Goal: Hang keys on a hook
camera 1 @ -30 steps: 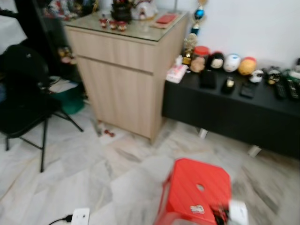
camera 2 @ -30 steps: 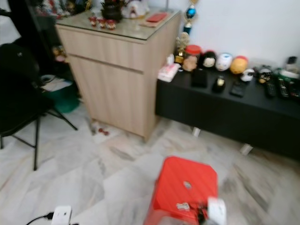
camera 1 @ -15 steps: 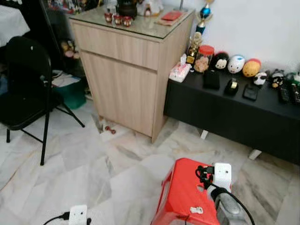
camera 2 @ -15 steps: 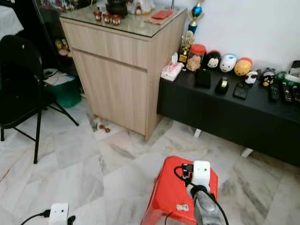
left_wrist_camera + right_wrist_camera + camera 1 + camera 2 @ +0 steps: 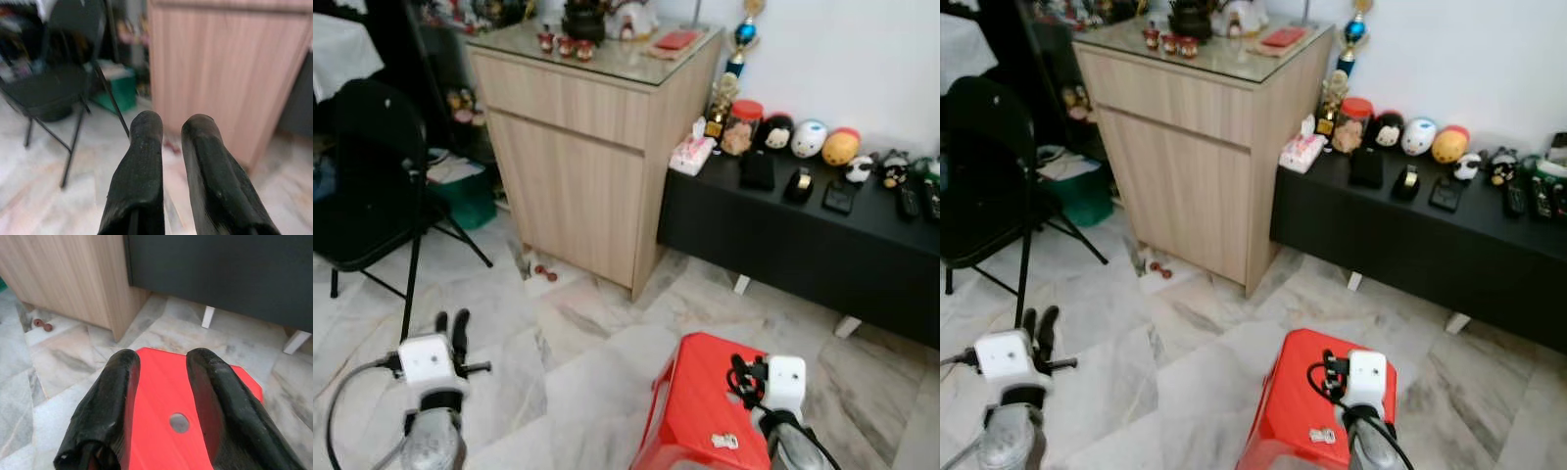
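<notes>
Left gripper (image 5: pixel 168 132) and right gripper (image 5: pixel 164 369) both slightly parted, empty, right one above the red plastic stool (image 5: pixel 705 401). Keys and hook not discernible (possibly on the light wooden cabinet (image 5: pixel 582 157) beyond the stool); risk: stool lies underfoot, so advancing could trip the robot.

Polished grey-veined marble floor (image 5: pixel 587 343) reflects light beneath a glossy red plastic stool (image 5: pixel 705 406). A matt wood-grain cabinet (image 5: pixel 587 166) carries a glass top, beside a matt black bench (image 5: pixel 803 240) and a black fabric-seated metal chair (image 5: pixel 367 186).
</notes>
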